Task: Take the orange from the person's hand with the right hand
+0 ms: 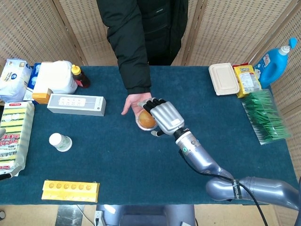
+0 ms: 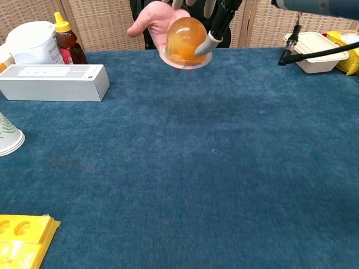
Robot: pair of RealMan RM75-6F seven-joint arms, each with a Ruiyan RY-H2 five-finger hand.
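Note:
The orange (image 1: 145, 121) sits under a clear dome cup on the person's upturned palm (image 1: 133, 101), above the middle of the blue table. My right hand (image 1: 164, 117) lies over the orange's right side, fingers draped across its top and thumb low beside it. In the chest view the thumb (image 2: 207, 41) touches the dome of the orange (image 2: 183, 39), and the person's palm (image 2: 148, 19) still carries it from below. The fingers are spread and not closed around it. My left hand just shows at the left edge of the head view.
A white box (image 1: 76, 104) and a dark bottle (image 1: 80, 76) stand left of the person's arm. A paper cup (image 1: 60, 141) and a yellow tray (image 1: 70, 190) lie front left. A lidded container (image 1: 223, 79), a blue detergent bottle (image 1: 275, 59) and green packets (image 1: 265, 115) fill the right side.

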